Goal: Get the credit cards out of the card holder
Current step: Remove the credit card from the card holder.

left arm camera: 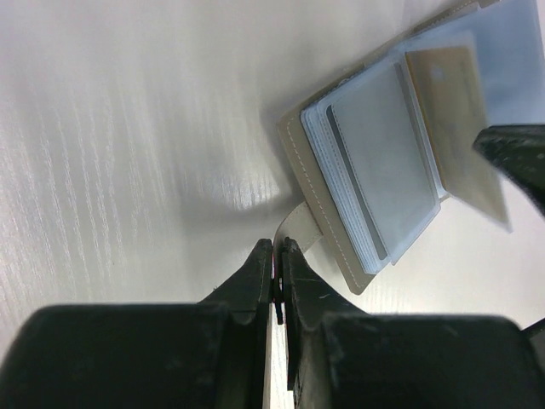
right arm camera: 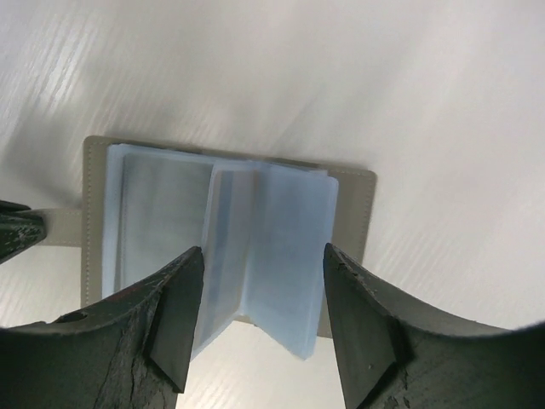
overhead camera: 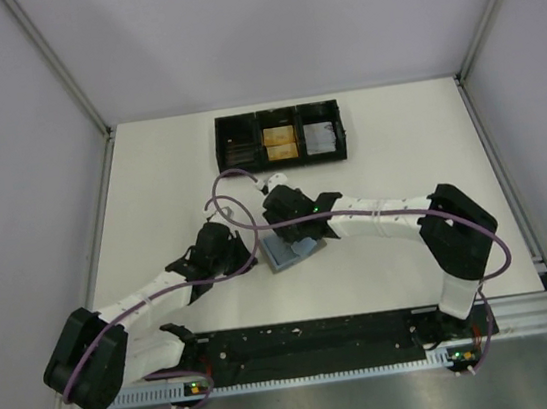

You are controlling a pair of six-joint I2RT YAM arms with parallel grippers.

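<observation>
The grey card holder (overhead camera: 290, 254) lies open on the table between my two arms, its light blue sleeves (right arm camera: 285, 247) fanned upward. My left gripper (left arm camera: 276, 248) is shut on the holder's small tab (left arm camera: 295, 225) at its edge. A silvery-grey credit card (left arm camera: 383, 158) shows inside a clear sleeve, and a tan card (left arm camera: 447, 111) sits in the raised sleeve beside it. My right gripper (right arm camera: 264, 290) stands open over the holder (right arm camera: 353, 213), its fingers on either side of the standing sleeves. The right pad is clear of them.
A black three-compartment tray (overhead camera: 277, 115) stands at the back of the table, with dark, gold and silvery cards in its compartments. Bare pale tabletop surrounds the holder. Purple cables loop over both wrists. The arm bases and a black rail run along the near edge.
</observation>
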